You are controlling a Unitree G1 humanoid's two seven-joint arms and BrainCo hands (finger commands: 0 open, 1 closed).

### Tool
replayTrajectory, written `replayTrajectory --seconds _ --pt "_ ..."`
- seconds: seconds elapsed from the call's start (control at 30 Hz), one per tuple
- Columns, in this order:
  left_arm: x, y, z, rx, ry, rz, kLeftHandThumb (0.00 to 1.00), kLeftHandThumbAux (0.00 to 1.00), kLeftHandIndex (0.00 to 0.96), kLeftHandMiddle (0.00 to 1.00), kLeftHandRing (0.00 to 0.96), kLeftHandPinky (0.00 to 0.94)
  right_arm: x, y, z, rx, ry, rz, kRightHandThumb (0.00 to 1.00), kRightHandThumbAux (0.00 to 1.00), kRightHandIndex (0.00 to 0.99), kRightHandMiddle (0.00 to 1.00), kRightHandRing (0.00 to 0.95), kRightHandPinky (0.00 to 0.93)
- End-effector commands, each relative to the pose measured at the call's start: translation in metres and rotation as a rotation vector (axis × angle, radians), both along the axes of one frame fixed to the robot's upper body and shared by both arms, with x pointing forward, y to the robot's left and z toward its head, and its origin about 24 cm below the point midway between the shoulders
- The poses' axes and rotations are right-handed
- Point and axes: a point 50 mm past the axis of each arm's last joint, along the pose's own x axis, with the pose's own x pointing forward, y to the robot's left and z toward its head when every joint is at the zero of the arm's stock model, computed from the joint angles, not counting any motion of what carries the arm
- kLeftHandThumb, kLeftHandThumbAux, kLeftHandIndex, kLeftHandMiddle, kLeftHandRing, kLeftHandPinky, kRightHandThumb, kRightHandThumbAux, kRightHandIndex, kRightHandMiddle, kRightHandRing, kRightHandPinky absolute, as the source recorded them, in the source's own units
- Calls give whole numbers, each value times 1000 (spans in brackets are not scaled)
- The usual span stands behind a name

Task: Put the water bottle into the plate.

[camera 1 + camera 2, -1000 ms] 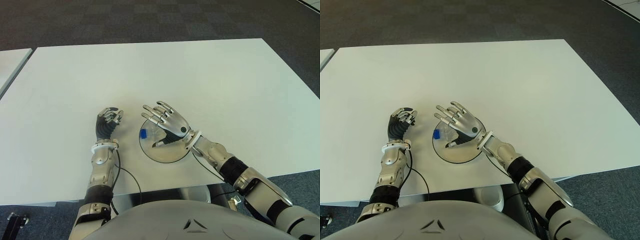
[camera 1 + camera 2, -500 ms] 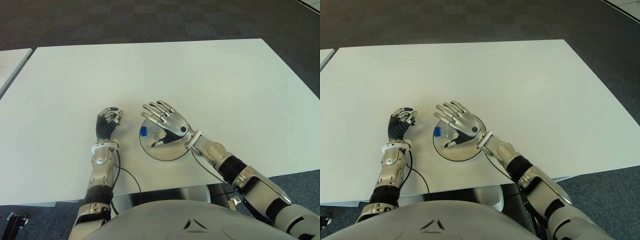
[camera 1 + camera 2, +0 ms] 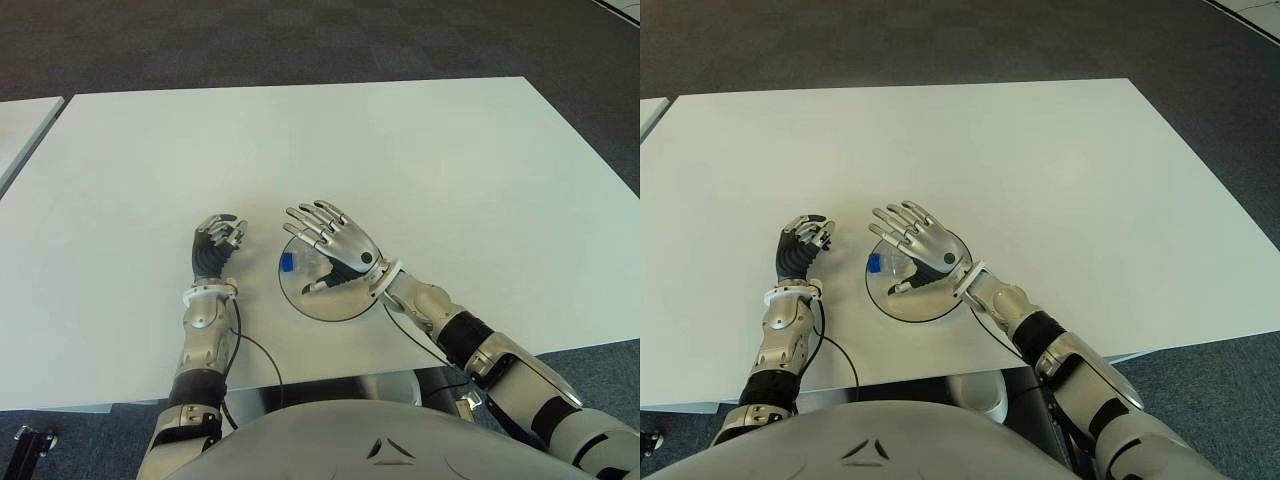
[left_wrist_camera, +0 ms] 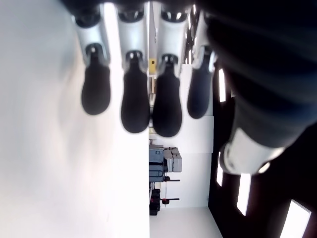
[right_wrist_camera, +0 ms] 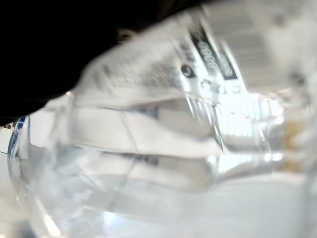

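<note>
Almost nothing has moved since a second ago: the right hand (image 3: 335, 245) has only crept a tiny bit up and away over the plate (image 3: 340, 306). Its fingers are spread wide and hold nothing. The water bottle (image 3: 303, 268) lies on its side in the plate, blue cap pointing left, right under that palm. I think the job now is to lift the hand straight up, so no finger bumps the bottle and rolls it out. The left hand (image 3: 215, 246) shows just left of the plate, fingers curled, empty. The table (image 3: 400, 150) has lots of bare room ahead, but its near edge is close behind the plate.
</note>
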Motion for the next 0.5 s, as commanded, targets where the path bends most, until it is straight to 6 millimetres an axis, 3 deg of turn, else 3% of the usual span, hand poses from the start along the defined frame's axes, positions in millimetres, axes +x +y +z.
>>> replayTrajectory --seconds 0.03,0.5 --pt "-7 -2 -11 -3 62 -10 708 713 436 680 662 644 -1 -5 -5 -18 31 -40 32 303 0 0 0 0" --pt "-6 0 -15 2 69 -21 707 714 436 674 658 633 9 -22 16 100 0 -175 5 267 0 0 0 0"
